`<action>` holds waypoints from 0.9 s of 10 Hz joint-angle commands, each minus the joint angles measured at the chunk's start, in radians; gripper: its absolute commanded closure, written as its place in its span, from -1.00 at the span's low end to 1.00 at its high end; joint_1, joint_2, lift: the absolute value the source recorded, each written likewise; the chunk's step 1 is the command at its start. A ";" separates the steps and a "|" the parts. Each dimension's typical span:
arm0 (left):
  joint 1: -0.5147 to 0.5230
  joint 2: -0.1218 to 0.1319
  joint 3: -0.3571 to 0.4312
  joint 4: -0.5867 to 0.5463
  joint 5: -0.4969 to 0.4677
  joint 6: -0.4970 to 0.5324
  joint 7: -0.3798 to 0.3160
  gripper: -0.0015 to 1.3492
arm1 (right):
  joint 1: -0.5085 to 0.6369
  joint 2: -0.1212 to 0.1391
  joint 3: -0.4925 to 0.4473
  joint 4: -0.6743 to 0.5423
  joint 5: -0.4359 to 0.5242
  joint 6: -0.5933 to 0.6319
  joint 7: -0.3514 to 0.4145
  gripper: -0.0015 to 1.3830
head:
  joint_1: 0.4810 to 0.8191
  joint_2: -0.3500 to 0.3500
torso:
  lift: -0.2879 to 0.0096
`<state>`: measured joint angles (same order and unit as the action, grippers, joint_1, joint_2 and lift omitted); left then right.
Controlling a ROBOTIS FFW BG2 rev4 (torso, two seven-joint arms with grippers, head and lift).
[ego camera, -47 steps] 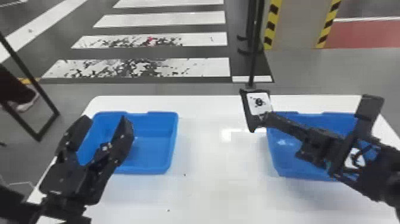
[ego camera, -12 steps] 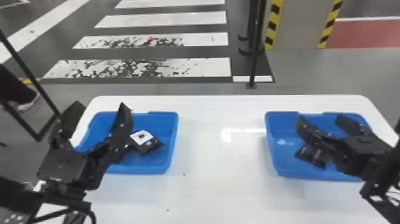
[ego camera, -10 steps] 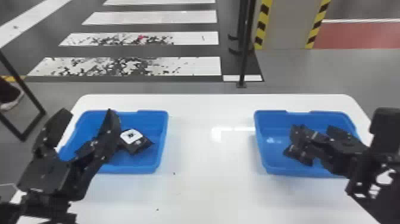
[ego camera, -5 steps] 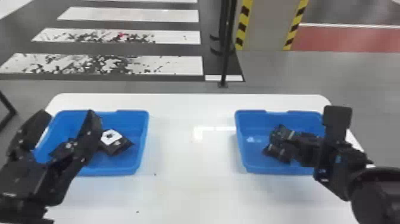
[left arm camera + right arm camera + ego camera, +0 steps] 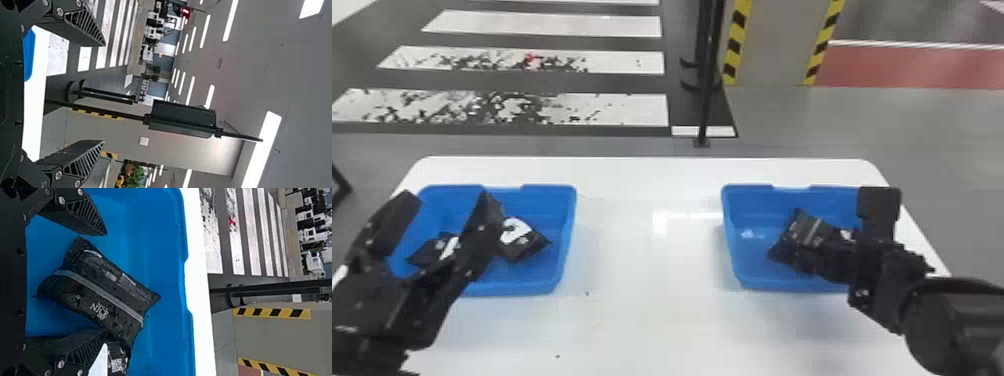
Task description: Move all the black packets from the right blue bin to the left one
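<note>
On the white desk (image 5: pixel 652 320), the right blue plastic bin (image 5: pixel 749 280) sits near 3 o'clock, the left blue plastic bin (image 5: pixel 564 240) near 9 o'clock. The right gripper (image 5: pixel 814 256) dips into its bin with fingers wide apart. A shiny black packet (image 5: pixel 98 290) with a gray stripe lies in the gap between them. Another black packet (image 5: pixel 118 357) peeks out beside one finger. The left gripper (image 5: pixel 449 200) is open too, above its bin, where two black packets (image 5: pixel 522 242) lie near 3 and 8 o'clock.
</note>
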<state>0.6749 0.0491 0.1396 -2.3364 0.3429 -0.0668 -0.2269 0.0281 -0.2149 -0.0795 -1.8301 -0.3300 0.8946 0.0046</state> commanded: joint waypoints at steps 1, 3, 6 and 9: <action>0.000 0.000 0.000 0.006 0.008 0.010 -0.002 -0.76 | -0.008 0.000 0.002 0.013 0.005 0.013 -0.001 -0.77 | 0.27 -0.14 | -0.01; -0.002 -0.002 0.002 0.023 0.026 0.018 -0.011 -0.76 | -0.021 0.000 -0.016 0.052 0.005 0.026 -0.006 -0.77 | 0.27 -0.16 | -0.01; -0.005 -0.002 0.006 0.026 0.030 0.020 -0.014 -0.76 | -0.031 0.003 -0.018 0.072 -0.011 0.009 -0.018 -0.74 | 0.27 -0.20 | -0.01; -0.010 -0.003 0.006 0.040 0.042 0.018 -0.020 -0.76 | -0.055 0.002 -0.016 0.113 -0.047 0.004 -0.012 -0.11 | 0.27 -0.18 | -0.01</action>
<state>0.6661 0.0465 0.1441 -2.2987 0.3824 -0.0486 -0.2472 -0.0225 -0.2122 -0.0960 -1.7251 -0.3710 0.8986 -0.0074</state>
